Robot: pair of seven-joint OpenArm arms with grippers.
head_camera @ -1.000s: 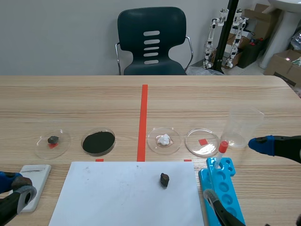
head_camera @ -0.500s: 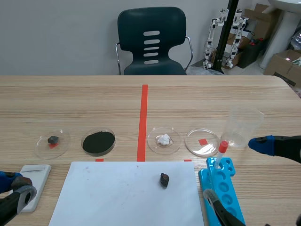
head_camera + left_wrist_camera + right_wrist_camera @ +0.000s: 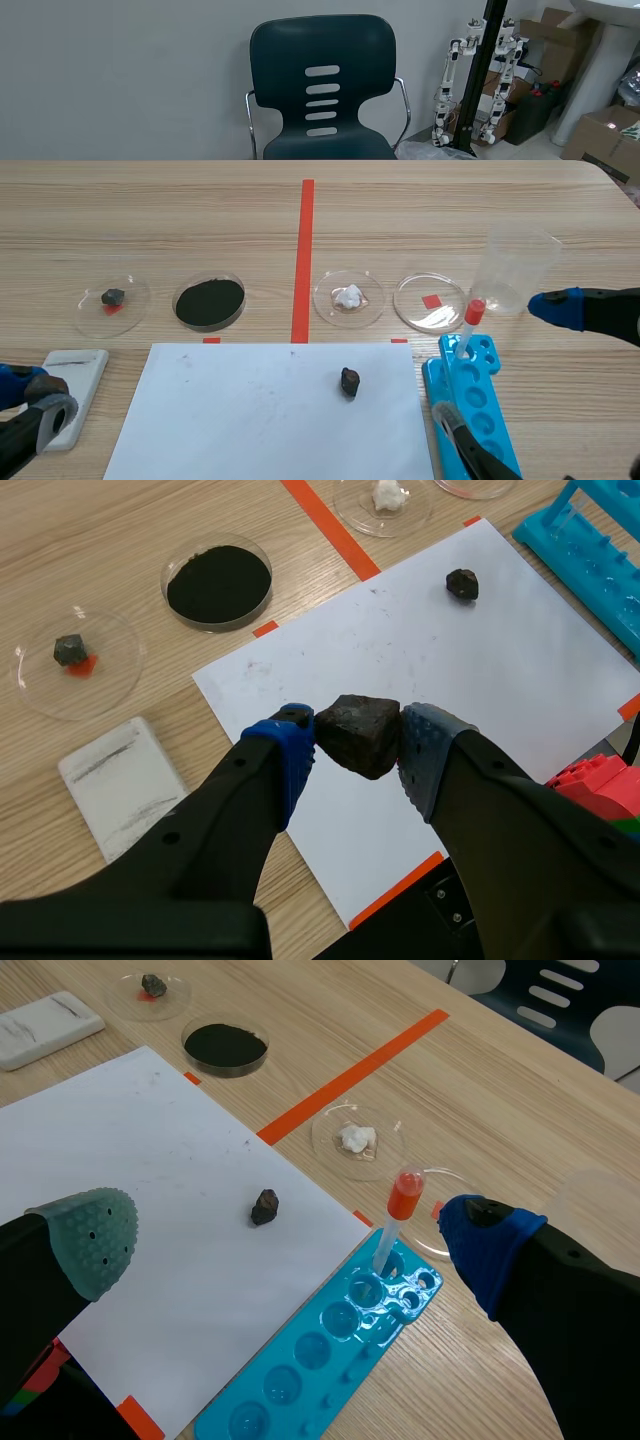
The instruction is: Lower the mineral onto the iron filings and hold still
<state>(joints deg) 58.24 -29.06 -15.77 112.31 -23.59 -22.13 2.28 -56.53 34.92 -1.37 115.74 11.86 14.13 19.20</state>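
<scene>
A dark brown mineral (image 3: 358, 734) is pressed between the pads of my left gripper (image 3: 357, 742), held well above the table beside the white paper sheet (image 3: 420, 670). The dish of black iron filings (image 3: 218, 582) (image 3: 210, 301) lies ahead of that gripper, beyond the paper's far edge. In the scene view the left gripper (image 3: 30, 400) shows only at the bottom left corner. My right gripper (image 3: 290, 1230) stands open above the paper and the blue tray (image 3: 330, 1345); one blue fingertip (image 3: 556, 305) shows at the scene's right.
A small dark stone (image 3: 349, 381) lies on the paper. Other dishes hold a grey stone on a red mark (image 3: 113, 297), a white lump (image 3: 349, 297) and a red square (image 3: 431, 301). A white plate (image 3: 74, 378), red-capped dropper (image 3: 472, 318) and clear beaker (image 3: 517, 268) stand nearby.
</scene>
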